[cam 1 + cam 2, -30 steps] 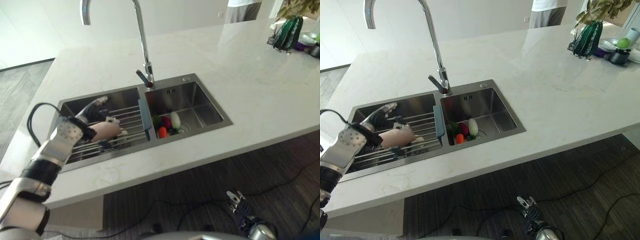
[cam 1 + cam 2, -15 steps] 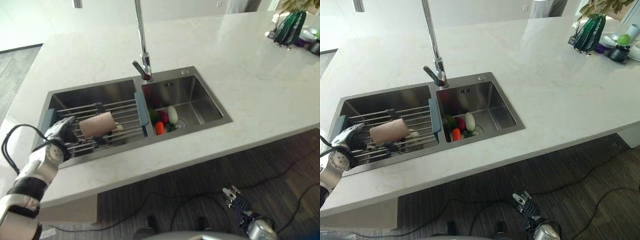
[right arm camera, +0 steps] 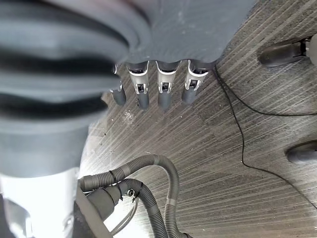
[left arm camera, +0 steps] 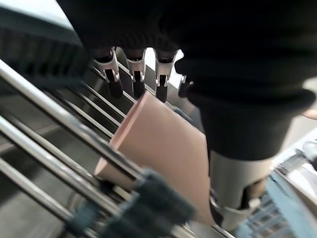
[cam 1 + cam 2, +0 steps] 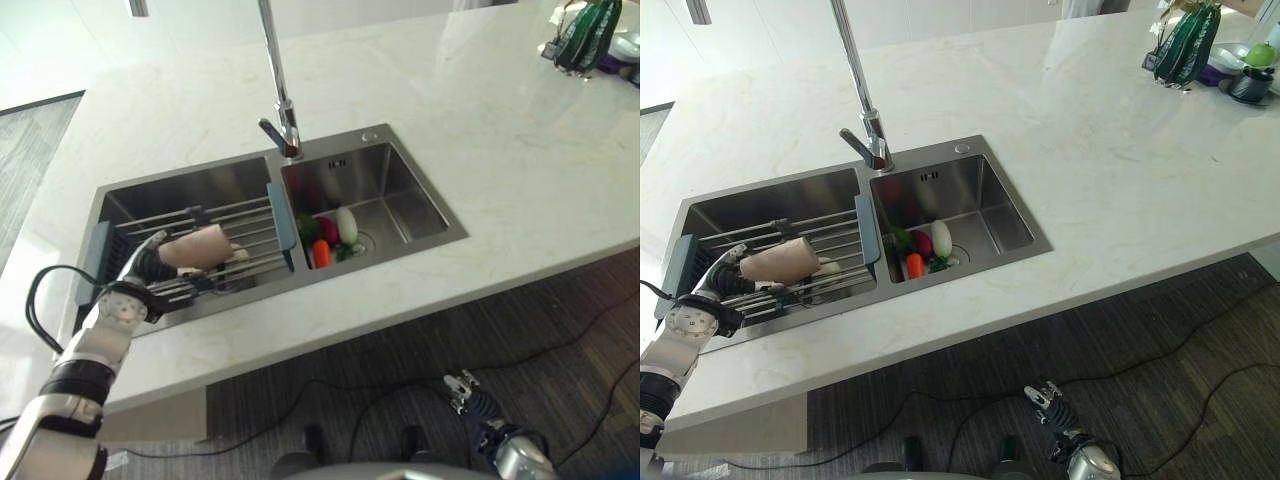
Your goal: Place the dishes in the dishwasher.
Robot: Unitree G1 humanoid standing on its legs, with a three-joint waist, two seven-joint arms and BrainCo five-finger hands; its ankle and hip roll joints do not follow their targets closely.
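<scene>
Two basins in this stainless steel double sink (image 5: 440, 232), set into a white marble-look table (image 5: 520, 150), with a tall chrome faucet (image 5: 280, 110) standing behind the divider between them. Left basin has a roll-up rack of steel rods (image 5: 235, 225) laid across it with blue-grey end strips, and on that rack lies a pale pink cup (image 5: 195, 247) on its side, open end facing the robot's left. The left hand (image 5: 140, 272) is right at the cup's left end, and from the wrist camera its fingertips are just over the pink cup (image 4: 158, 148), but the fingers are spread open, so it isn't holding it. A small whitish thing sits on the rack just right of the cup, can't tell what it is.

Right basin has a little pile near the drain: a white oval piece (image 5: 347, 224), something red, an orange carrot-like bit (image 5: 322, 255) and some green.

The right hand (image 5: 468, 392) hangs low over the dark wood-plank floor (image 3: 247, 114), fingers (image 3: 166, 89) straight and apart, holding nothing. A grey corrugated hose (image 3: 148, 183) shows on the floor near it. Far corner of the table has a dark green vase (image 5: 1185, 45) and some small dishes
</scene>
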